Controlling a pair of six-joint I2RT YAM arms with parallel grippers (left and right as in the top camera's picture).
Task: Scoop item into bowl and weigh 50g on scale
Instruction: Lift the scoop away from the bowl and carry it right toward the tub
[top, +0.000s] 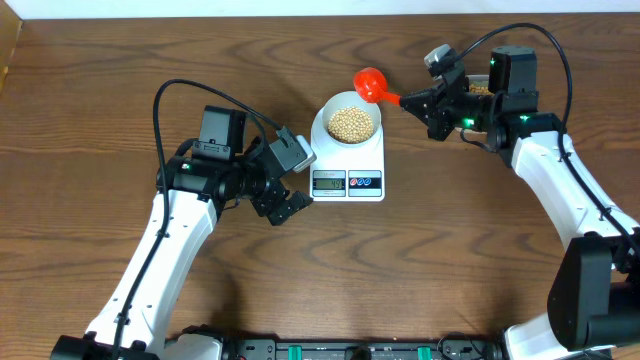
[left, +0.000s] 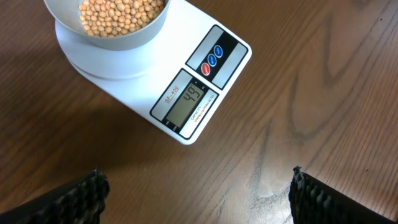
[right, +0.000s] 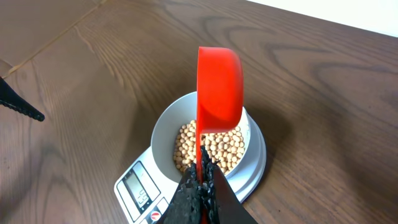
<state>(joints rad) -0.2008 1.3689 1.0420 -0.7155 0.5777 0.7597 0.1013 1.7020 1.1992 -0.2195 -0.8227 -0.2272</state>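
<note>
My right jaws clamp the red scoop (right: 219, 87), handle running straight ahead, cup tipped above the bowl (right: 163, 127) rim; left jaws stand apart beside the scale (left: 146, 84).

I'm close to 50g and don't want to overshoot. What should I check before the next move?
1. The bowl sits on the scale: ok.
2. The display reads 50: not ok, it shows 49.
3. The right claw grips the scoop by its handle: ok.
4. The scoop is loaded for a top-up: cannot tell, its inside faces away.
5. The left claw is clear of the scale: ok, open and apart.
</note>
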